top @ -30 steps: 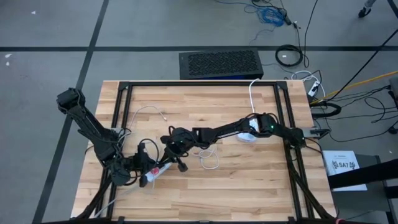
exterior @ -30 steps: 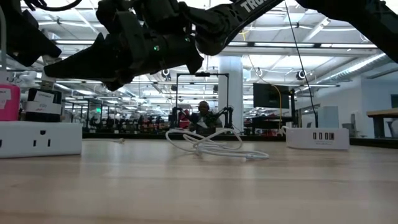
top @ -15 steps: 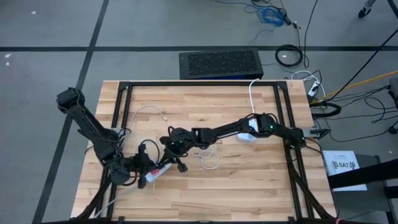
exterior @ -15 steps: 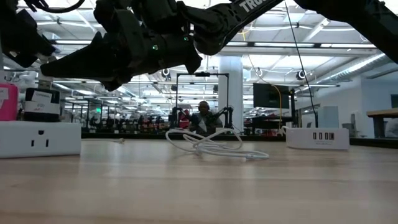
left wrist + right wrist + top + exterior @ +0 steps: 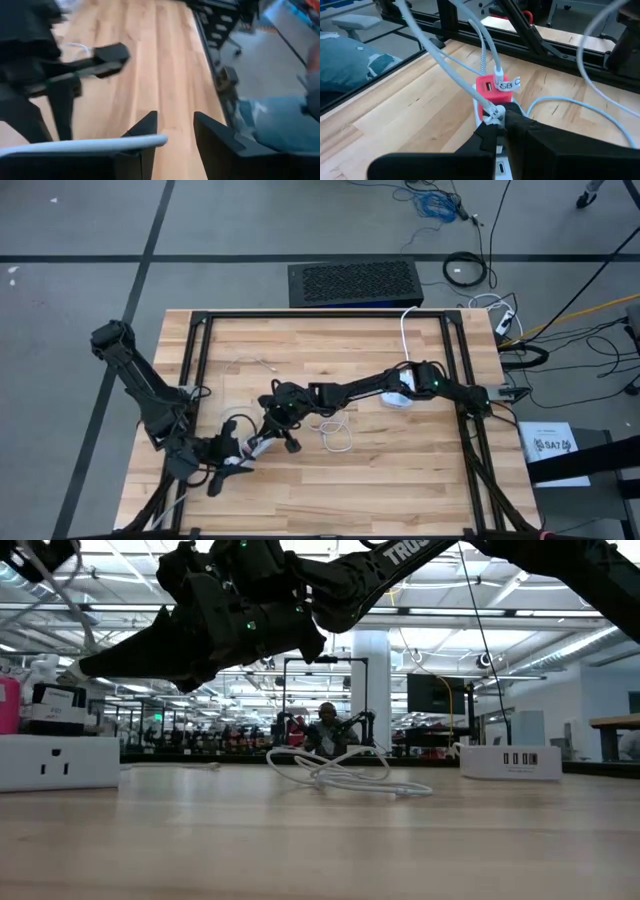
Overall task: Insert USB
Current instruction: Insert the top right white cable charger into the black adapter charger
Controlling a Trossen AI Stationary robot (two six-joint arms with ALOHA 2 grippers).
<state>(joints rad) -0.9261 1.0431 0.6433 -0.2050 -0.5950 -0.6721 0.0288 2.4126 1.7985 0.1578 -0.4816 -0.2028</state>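
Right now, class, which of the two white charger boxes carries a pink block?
The outlet strip at the low view's left edge; the USB hub on the right carries none.

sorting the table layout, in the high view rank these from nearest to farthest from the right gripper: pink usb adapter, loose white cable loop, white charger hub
1. pink usb adapter, right at the right gripper, on its left-arm side.
2. loose white cable loop, mid-table, a bit toward the right arm's base.
3. white charger hub, farthest, beside the right arm's elbow.

You see the desk from above: the power strip lies toward its front left, the left gripper just left of it, the right gripper over it, and a coiled cable to the right.
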